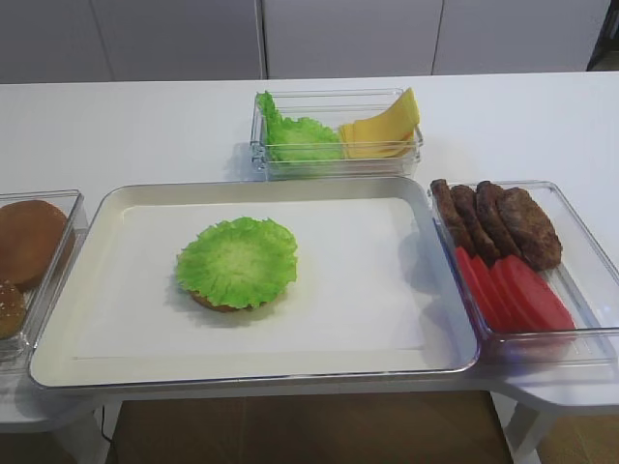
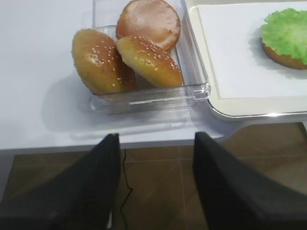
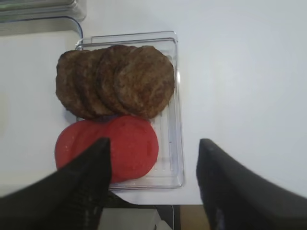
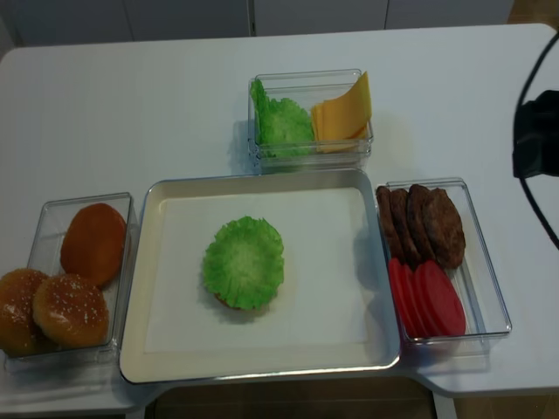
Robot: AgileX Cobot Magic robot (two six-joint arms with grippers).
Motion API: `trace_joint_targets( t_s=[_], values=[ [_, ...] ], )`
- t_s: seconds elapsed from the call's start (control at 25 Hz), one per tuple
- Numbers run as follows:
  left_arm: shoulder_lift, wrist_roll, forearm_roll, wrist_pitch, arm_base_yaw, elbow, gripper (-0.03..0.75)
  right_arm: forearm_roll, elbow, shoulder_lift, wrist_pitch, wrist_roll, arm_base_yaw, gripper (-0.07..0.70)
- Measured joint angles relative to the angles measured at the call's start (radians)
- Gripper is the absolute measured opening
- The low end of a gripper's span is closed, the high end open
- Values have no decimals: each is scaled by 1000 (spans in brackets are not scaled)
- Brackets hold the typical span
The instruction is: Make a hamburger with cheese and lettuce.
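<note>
Both arms' black fingers (image 3: 152,184) (image 2: 154,184) gape empty; ruffled lettuce (image 1: 237,261) caps round hamburger (image 1: 221,303)

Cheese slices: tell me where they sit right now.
In the exterior high view, the cheese slices stand at the right end of the clear container behind the tray, beside the spare lettuce.

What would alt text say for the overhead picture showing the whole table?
A lettuce leaf covers a bun half on a white tray. Clear bins surround it: buns on the left, spare lettuce and cheese slices behind, patties and tomato slices on the right.
</note>
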Motion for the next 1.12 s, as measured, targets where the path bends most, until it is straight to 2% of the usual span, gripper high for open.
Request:
trace_joint_targets(
  t_s=[0.72,0.84,1.12],
  values=[
    [0,0,0,0,0,0,368,13,2,-454,35,41,0,428],
    [0,0,0,0,0,0,368,13,58,-530,35,41,0,428],
    [0,0,0,0,0,0,368,16,308,-744,41,39,0,428]
  ],
)
